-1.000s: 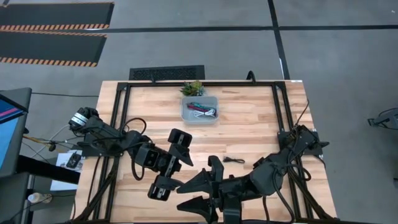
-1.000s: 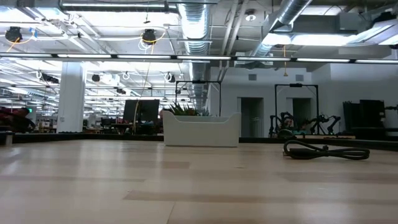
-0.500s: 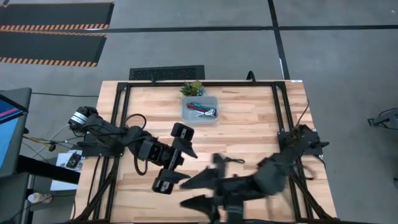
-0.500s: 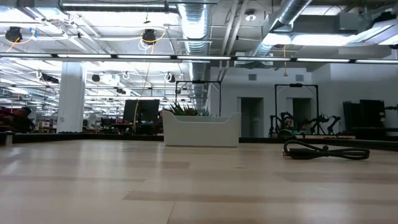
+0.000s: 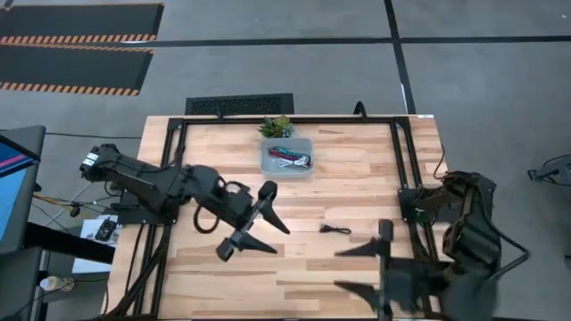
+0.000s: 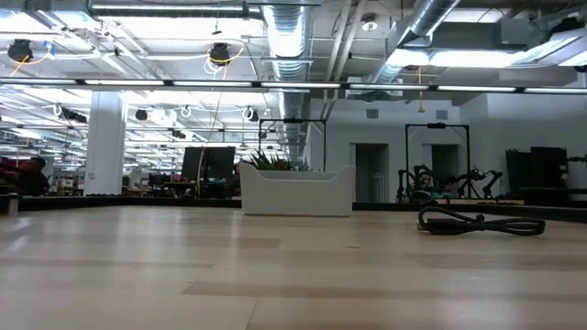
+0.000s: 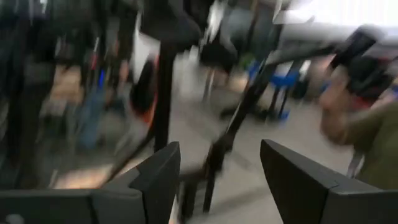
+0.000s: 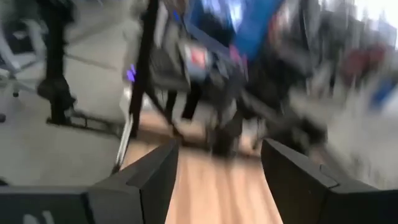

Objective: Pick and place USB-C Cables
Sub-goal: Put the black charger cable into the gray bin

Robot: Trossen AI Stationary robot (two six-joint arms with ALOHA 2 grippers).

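A black USB-C cable (image 5: 335, 230) lies coiled flat on the wooden table, and the low view shows it as black cable (image 6: 481, 222). The clear bin (image 5: 286, 156) stands near the far edge and holds teal, dark red and white cables. My left gripper (image 5: 268, 235) is open above the table, left of the black cable. My right gripper (image 5: 343, 269) is open and blurred, on the near side of the cable. Both wrist views show open fingers, at left gripper (image 7: 217, 180) and right gripper (image 8: 217, 180), with blurred room beyond, and in the right one the wooden table top too. Neither gripper appears in the low view.
A small green potted plant (image 5: 277, 127) stands just behind the bin, against the far edge. A black frame runs along the table's left, far and right sides. Bare wood lies between the bin and the black cable. In the low view the bin (image 6: 295, 190) stands far back.
My right arm has swung fast toward the table's right edge, carrying its open gripper away from the table's middle. My left gripper has shifted a little toward the right and turned about. The black cable has stayed where it was.
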